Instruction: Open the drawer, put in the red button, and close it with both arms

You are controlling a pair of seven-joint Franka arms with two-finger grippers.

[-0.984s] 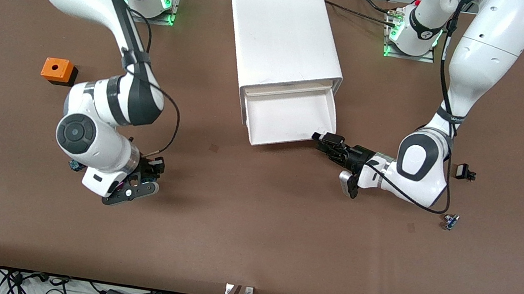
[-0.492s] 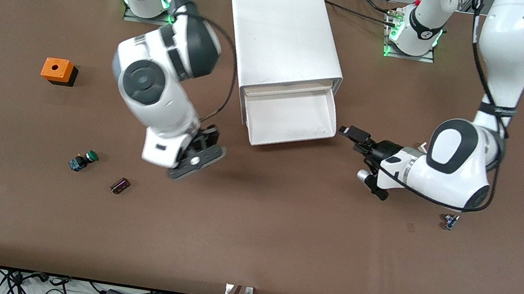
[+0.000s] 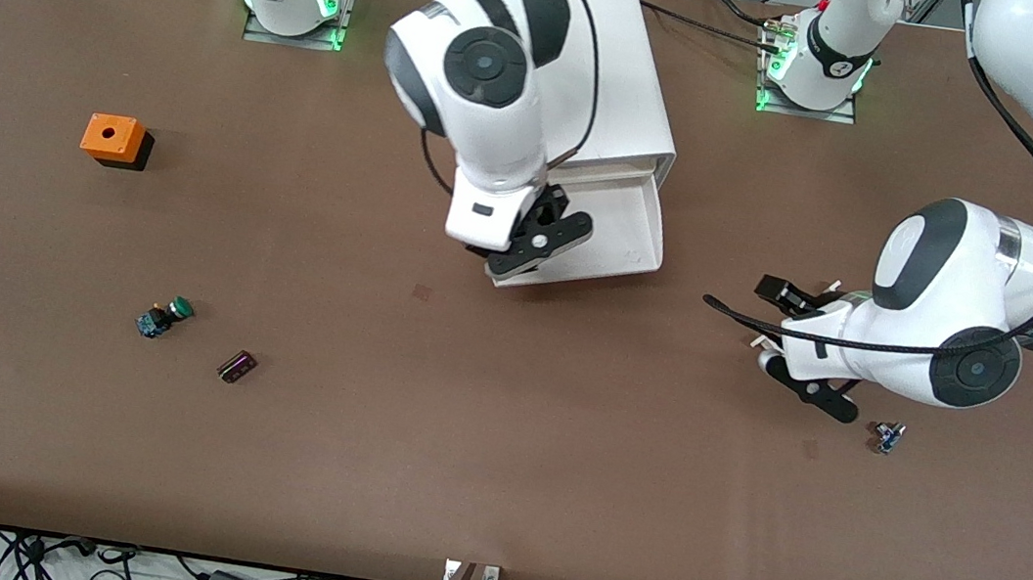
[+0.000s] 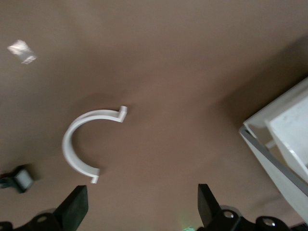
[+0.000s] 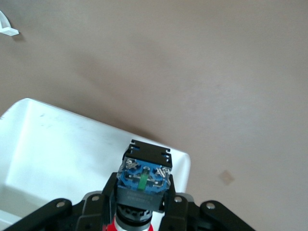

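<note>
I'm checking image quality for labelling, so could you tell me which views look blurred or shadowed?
Left wrist view: soft with blur, smearing the white curved clip and drawer. Right wrist view: sharp on the red button. Front view: crisp, evenly lit, soft shadows under both arms.

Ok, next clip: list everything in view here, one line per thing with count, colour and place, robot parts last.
cabinet: 1, white, between the arm bases
drawer: 1, white, pulled open toward the front camera
red button: 1, red cap, blue base, in the right gripper
green button: 1, toward the right arm's end
orange box: 1, farther from the camera than the green button
dark part: 1, beside the green button
blue part: 1, toward the left arm's end
white clip: 1, on the table under the left gripper
right gripper: 1, black, over the drawer's front edge
left gripper: 1, black, open, empty
</note>
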